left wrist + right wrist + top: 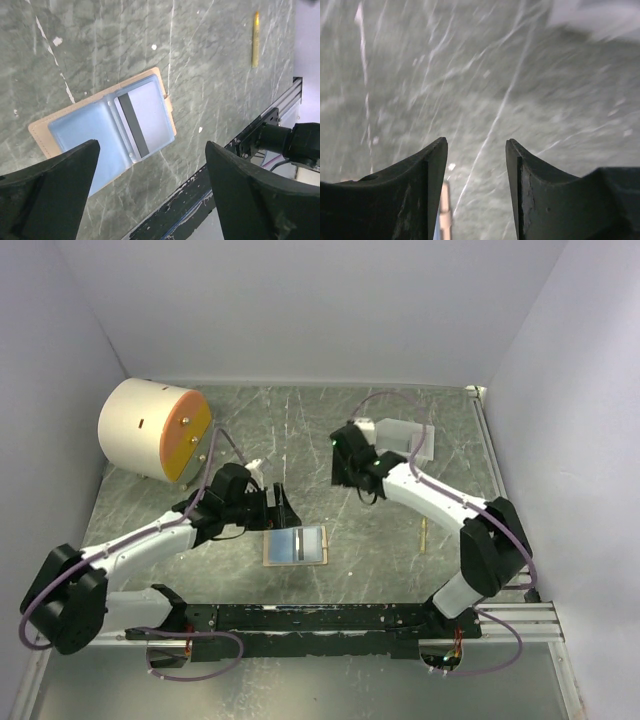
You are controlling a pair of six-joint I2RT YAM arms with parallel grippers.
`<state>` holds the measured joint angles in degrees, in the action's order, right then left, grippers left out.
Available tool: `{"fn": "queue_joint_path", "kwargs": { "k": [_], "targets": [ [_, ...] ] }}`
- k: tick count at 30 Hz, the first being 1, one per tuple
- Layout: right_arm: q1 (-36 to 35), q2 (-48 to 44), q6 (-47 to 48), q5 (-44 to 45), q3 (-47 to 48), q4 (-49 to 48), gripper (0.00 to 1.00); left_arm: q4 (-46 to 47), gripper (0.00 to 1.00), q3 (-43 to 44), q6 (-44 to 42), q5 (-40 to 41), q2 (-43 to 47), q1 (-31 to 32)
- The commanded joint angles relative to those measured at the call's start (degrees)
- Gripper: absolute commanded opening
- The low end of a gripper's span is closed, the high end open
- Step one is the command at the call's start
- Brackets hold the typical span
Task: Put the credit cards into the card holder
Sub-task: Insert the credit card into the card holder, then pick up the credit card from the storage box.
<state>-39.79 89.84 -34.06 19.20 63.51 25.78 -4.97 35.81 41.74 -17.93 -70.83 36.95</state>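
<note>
The holder [296,544] is lying open and flat on the table [380,570], a little left of the middle and closer to the near edge than the far one, pale blue pockets facing up. One card [145,120], dark stripe showing, is sitting at the pocket on the right-hand half. Whether it is fully seated under the shiny film, I cannot tell. No other card is showing in any view.

The left claw [150,150] is hovering just above the holder with its fingers spread wide and holding nothing. The right claw [350,472] is hanging over the far half of the table, beside a white tray [408,438] toward the far-right corner. Its wrist view is blurred, but the fingers are standing moderately apart with only bare table between them.

The risks, as I am judging them:
- If the left claw is coming down to press the card home, a fingertip could catch the holder's rim and skate the whole thing across the smooth table.
- A push along the card could pull it out rather than seat it, if it is lying only part-way in.
- The free half could fold shut, as nothing is pinning it.
- The arms are working close together, so a careless reach by the right claw could nudge the holder.
</note>
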Motion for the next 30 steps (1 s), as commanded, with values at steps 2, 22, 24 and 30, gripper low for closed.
{"fn": "queue_joint_path", "kwargs": {
  "k": [2, 22, 24, 30],
  "targets": [
    [7.86, 2.26, 7.53, 9.46, 8.63, 4.32, 0.52, -8.13, 1.00, 3.64, -5.23, 5.58, 6.76, 0.32],
    [23.19, 29.22, 18.50, 20.66, 31.77, 10.49, 0.50, -24.47, 0.99, 9.73, -9.17, 13.25, 14.73, 0.22],
    [23.66, 31.11, 18.83, 23.08, 33.73, 11.83, 0.50, -24.61, 0.99, 9.80, -9.05, 13.50, 14.61, 0.19],
    [26.31, 34.69, 20.24, 22.05, 35.62, 11.74, 0.48, -24.62, 0.98, 9.62, -8.99, 13.80, 14.55, 0.19]
  ]
}}
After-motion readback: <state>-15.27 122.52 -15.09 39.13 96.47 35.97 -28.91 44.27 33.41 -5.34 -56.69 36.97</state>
